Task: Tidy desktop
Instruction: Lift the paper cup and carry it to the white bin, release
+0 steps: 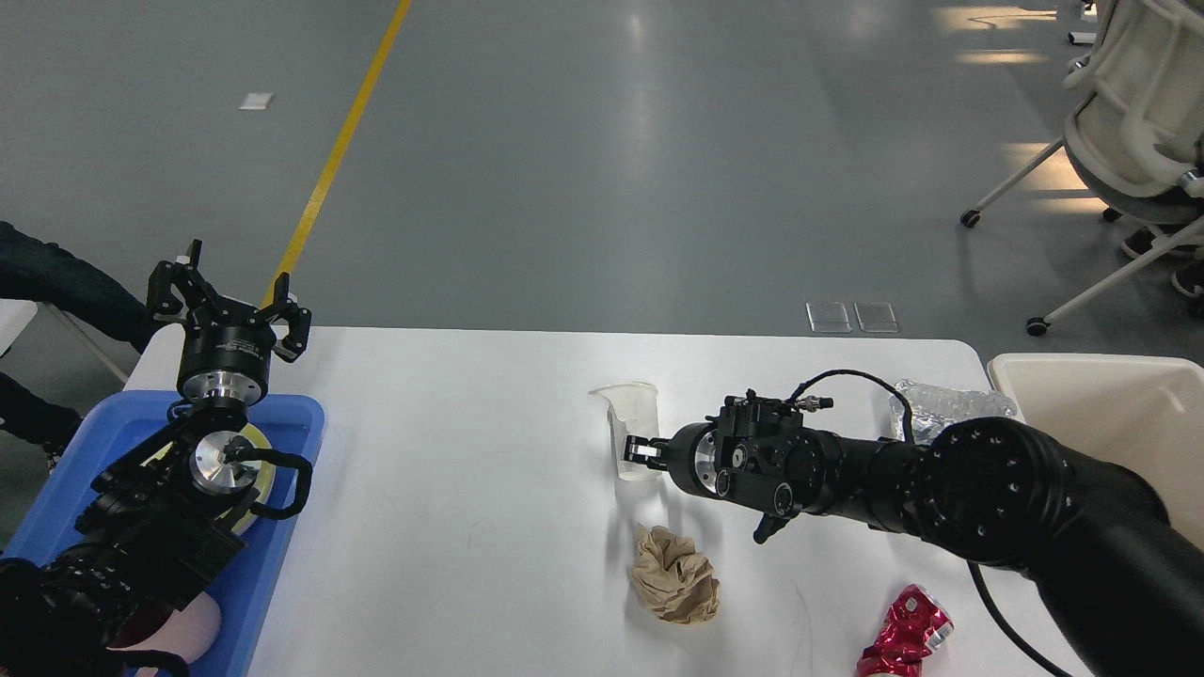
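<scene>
White rounded-corner desktop is only partly tidied: right gripper grasps the clear plastic cup mid-desk, left gripper hangs released over the blue plastic tray at the left edge, while crumpled brown paper, crushed red can and crushed clear bottle remain.

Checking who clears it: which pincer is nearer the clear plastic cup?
Right. The right pincer is at the clear plastic cup; the left pincer is far left, above the blue tray.
</scene>
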Motion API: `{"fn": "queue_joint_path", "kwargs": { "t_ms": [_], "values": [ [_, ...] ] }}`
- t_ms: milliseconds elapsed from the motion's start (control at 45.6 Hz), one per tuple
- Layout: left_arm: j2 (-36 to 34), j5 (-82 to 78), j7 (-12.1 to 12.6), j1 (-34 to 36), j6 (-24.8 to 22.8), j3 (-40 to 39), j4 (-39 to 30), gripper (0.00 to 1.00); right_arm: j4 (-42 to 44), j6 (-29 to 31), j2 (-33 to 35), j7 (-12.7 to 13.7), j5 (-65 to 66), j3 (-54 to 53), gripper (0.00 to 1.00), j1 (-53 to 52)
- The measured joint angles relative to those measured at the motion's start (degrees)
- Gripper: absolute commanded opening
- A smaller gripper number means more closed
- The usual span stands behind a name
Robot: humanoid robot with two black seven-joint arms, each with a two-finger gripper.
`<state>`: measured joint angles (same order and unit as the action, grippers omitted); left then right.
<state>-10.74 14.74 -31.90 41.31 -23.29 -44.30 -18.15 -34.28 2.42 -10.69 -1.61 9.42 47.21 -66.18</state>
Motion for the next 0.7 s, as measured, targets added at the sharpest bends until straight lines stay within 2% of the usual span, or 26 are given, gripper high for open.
{"fn": "queue_joint_path", "kwargs": {
  "t_ms": [175,417,548,701],
  "values": [
    [-0.01,0.03,0.00,0.00,0.00,0.00,0.01,0.96,-3.93,1.66,1.22,-0.03,-0.01,-0.59,0.00,-5.04],
    [-0.01,0.04,0.00,0.00,0.00,0.00,0.02,0.96,-12.19,5.51,10.33,-0.06,-0.01,-2.62,0.00,-14.83],
    [-0.01,0.04,0.00,0.00,0.00,0.00,0.02,0.96,-15.63,10.90,17.35,-0.08,-0.06,-2.91,0.00,-21.64],
    [-0.01,0.04,0.00,0.00,0.00,0.00,0.02,0.96,-16.72,20.58,26.35,-0.11,-0.10,-3.64,0.00,-30.11]
  ]
}}
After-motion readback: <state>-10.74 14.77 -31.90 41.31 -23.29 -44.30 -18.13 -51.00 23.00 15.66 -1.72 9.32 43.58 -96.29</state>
